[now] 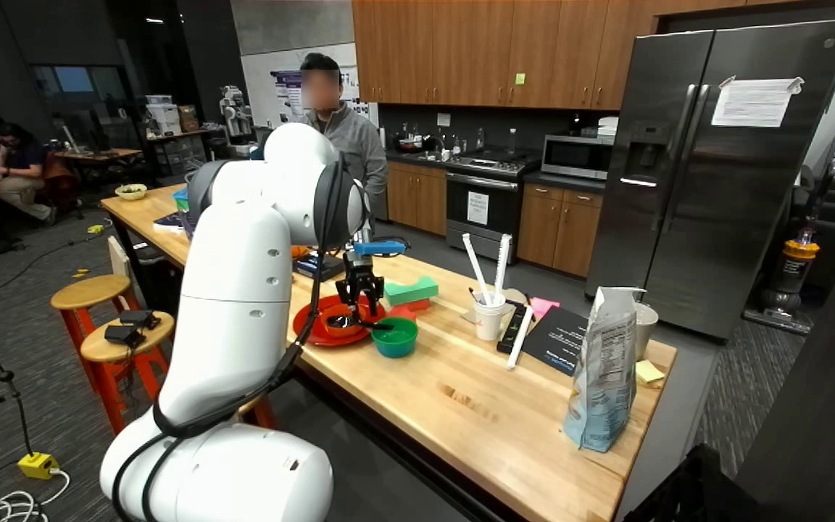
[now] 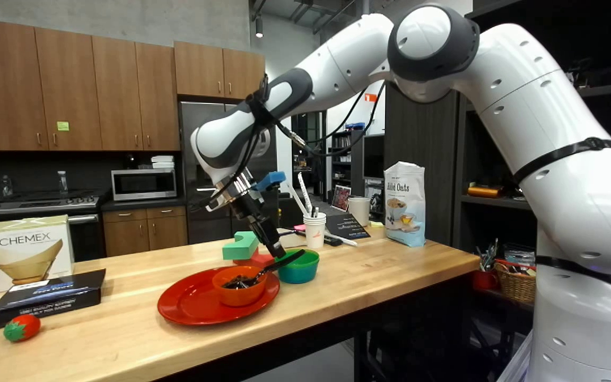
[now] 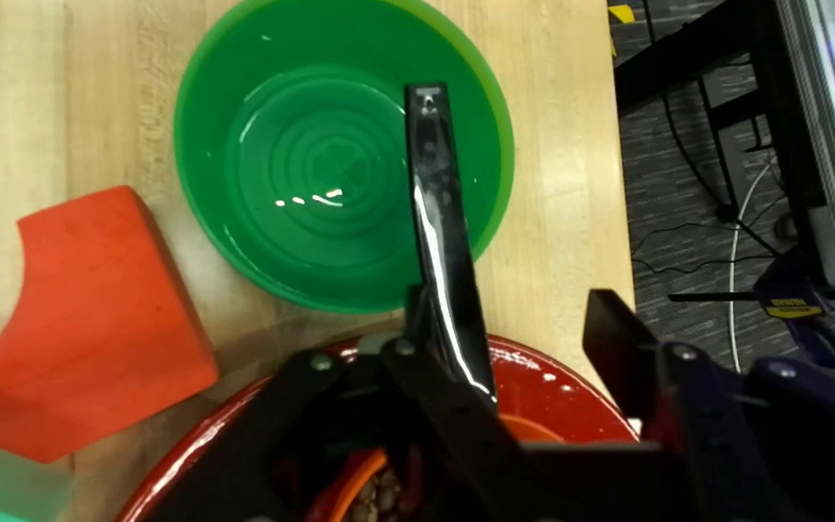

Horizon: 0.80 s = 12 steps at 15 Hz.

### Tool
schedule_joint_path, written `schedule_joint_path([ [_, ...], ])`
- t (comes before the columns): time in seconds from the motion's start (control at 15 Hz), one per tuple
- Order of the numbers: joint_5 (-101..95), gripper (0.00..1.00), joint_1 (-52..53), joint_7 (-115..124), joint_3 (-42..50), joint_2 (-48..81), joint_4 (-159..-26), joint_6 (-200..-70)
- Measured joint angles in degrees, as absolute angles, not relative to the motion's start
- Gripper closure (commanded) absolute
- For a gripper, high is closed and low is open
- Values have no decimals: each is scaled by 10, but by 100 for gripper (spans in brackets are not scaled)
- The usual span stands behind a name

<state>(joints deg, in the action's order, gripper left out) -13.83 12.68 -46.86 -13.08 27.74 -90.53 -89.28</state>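
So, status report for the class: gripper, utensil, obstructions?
Gripper open. Black utensil ungripped, leaning in orange bowl. Possibly in the way: green bowl beneath handle's end.

The wooden table (image 2: 130,331) carries a red plate (image 2: 186,300), green bowl (image 2: 299,269) and oats bag (image 2: 405,209).

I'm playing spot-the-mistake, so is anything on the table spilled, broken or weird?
I see nothing spilled or broken. The oddest thing is the black spoon: its scoop end sits in the orange bowl, but it pokes out over the green bowl next door, as if stretching across both.
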Motion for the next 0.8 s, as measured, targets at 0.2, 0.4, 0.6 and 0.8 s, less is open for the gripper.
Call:
schedule_joint_path([
  [0.2,-133,0,123,-469,-131,268,-920,-903],
  [0.4,-145,0,122,-473,-131,252,-945,-931],
  [0.6,-174,0,123,-485,-131,231,-974,-954],
  [0.8,-190,0,123,-497,-131,207,-1004,-972],
])
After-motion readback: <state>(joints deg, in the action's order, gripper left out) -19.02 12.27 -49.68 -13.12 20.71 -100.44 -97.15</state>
